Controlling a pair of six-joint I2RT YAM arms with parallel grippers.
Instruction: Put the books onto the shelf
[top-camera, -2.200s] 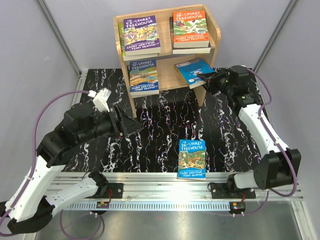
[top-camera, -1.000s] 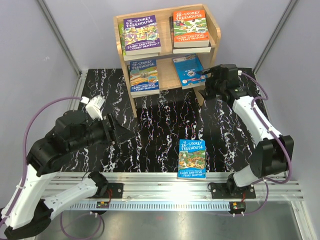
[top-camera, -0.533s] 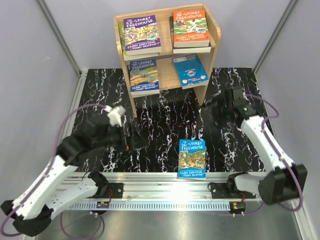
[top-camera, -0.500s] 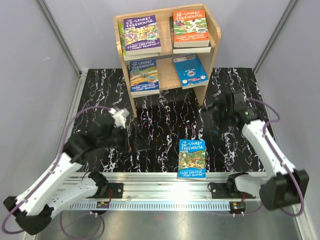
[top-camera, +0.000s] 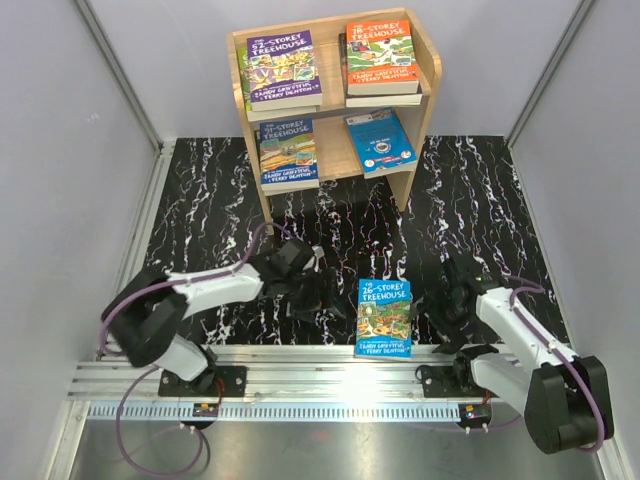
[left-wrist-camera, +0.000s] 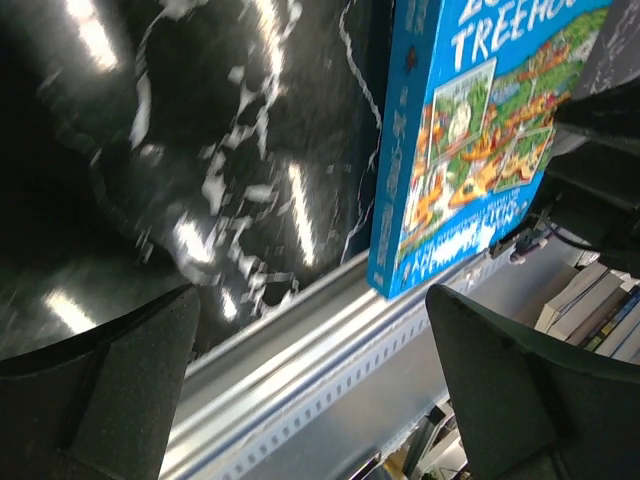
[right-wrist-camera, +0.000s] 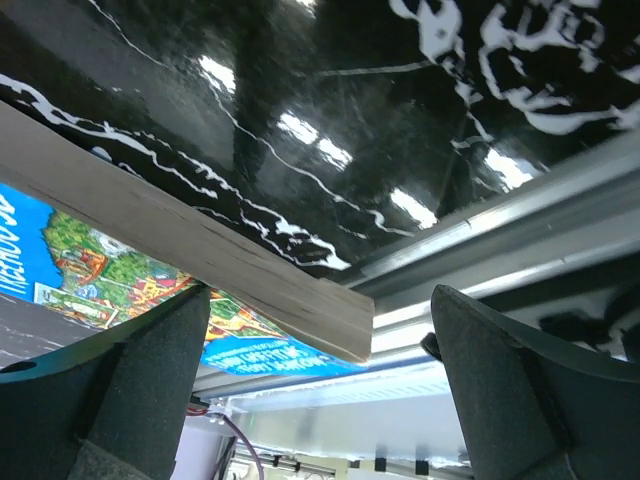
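Top external: left fingers (left-wrist-camera: 130, 390) and right fingers (right-wrist-camera: 150, 380) spread empty, flanking the blue Treehouse book (top-camera: 384, 316)

Left fingers (left-wrist-camera: 120, 400) and right fingers (right-wrist-camera: 130, 390) dropped beside the tabletop book (top-camera: 384, 318); left spread.

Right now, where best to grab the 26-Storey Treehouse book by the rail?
Near end, from the right: the 26-Storey Treehouse book lies flat, but that end overhangs the rail, so a finger could likely slip beneath. The open right pincer faces its page edge.
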